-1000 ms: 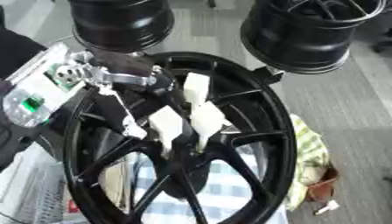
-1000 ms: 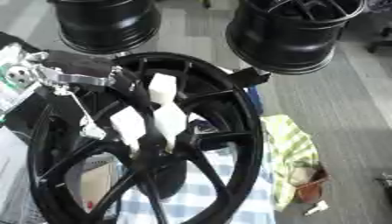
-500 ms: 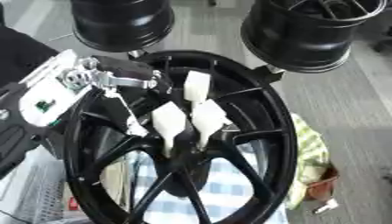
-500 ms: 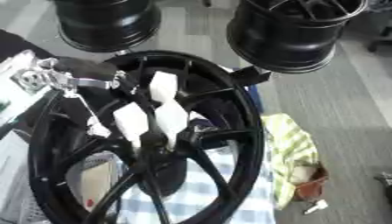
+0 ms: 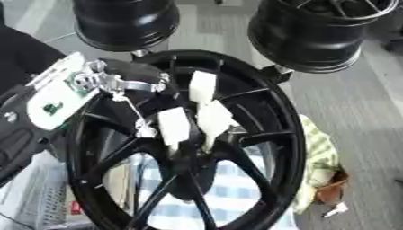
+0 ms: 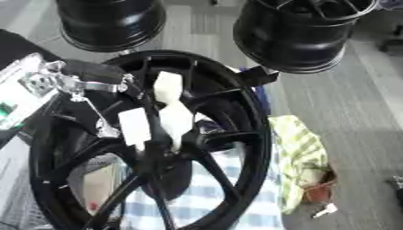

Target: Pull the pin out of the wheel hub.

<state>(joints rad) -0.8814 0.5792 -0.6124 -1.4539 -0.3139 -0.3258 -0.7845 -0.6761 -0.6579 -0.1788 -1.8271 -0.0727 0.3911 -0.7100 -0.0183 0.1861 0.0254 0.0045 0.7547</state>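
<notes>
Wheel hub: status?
Left hand on wheel hub, white blocks standing at centre. Pin hidden. Right hand not in view. Spokes crowd the fingers.

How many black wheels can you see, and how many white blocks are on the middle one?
Black wheels: 3 — front wheel, back-left one, back-right one.
White blocks on the wheel hub: 3.
Total: 6

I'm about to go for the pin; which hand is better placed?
Left, probably. The left hand comes in from the left and its fingers sit beside the white blocks at the wheel hub. No right hand shows in either view. The pin itself I can't make out.
</notes>
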